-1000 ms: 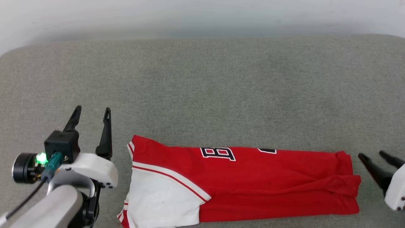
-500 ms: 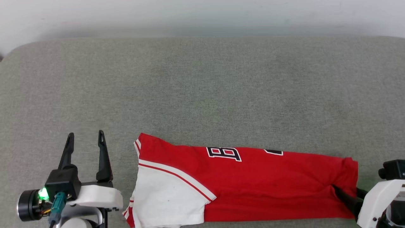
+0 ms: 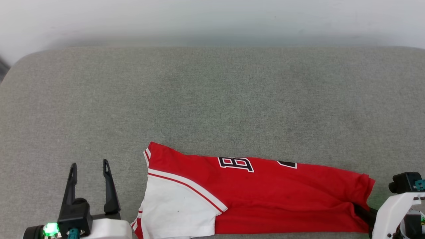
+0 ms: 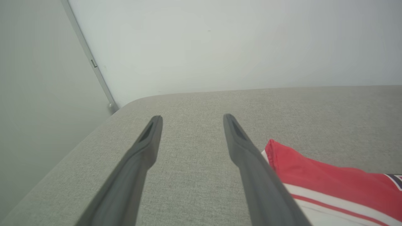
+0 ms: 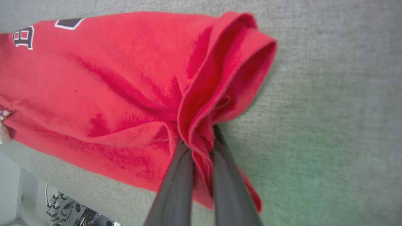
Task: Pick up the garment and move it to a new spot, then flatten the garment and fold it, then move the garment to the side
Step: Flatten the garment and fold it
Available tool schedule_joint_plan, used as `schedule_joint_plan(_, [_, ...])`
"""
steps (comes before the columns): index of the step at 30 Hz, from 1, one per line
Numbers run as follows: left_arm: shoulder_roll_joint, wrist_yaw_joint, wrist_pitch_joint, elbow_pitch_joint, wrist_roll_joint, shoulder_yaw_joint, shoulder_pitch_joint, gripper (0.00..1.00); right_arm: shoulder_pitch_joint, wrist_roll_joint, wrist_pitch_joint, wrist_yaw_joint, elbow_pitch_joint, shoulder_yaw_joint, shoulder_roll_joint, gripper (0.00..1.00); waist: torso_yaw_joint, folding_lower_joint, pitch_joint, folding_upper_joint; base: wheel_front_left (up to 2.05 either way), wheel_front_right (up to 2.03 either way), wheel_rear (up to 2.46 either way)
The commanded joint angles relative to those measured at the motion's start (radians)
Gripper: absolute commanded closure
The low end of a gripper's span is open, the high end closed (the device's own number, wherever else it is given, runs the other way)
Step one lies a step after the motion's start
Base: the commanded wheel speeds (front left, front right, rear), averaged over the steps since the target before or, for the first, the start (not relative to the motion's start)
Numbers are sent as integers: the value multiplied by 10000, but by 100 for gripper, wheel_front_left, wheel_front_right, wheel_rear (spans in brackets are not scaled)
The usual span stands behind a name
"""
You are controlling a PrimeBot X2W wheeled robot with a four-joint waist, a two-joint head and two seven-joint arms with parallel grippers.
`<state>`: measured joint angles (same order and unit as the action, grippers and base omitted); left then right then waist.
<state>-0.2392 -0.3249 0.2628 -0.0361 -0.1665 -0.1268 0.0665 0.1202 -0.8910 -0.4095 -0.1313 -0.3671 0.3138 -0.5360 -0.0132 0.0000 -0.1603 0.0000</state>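
Slid in and pinched the right hand [image 5: 201, 139] shut on the right end of the garment [image 3: 265, 192]. Pulled the left hand [image 3: 89, 165] back, spread wide, holding nothing. Lying folded long near the front of the grey cushion [image 3: 212, 99]. Still to fold across and move aside.

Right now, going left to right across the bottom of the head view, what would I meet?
The left gripper, open → garment, its white sleeve leading → right gripper, shut on the garment's right edge.
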Motion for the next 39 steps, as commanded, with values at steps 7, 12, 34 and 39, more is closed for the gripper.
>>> schedule_joint_plan(7, [452, 634, 24, 9, 565, 294, 402, 0, 199, 154, -268, 18, -215, -199, -833, 100, 39, 0, 298, 0, 0, 0, 0])
schedule_joint_plan(12, [718, 992, 24, 81, 821, 443, 555, 0, 249, 263, -486, 15, -670, -715, -1479, 100, 17, 0, 524, 0, 0, 0, 0])
schedule_joint_plan(34, [1240, 1727, 24, 227, 1349, 807, 673, 0, 1379, -129, -3007, 10, 4311, 1593, -1161, 100, -122, 0, 611, 0, 0, 0, 0])
schedule_joint_plan(39, [1277, 1908, 24, 297, 1425, 738, 356, 0, 2977, 537, -3346, 10, 4134, 3282, -198, 100, -230, 0, 277, 0, 0, 0, 0])
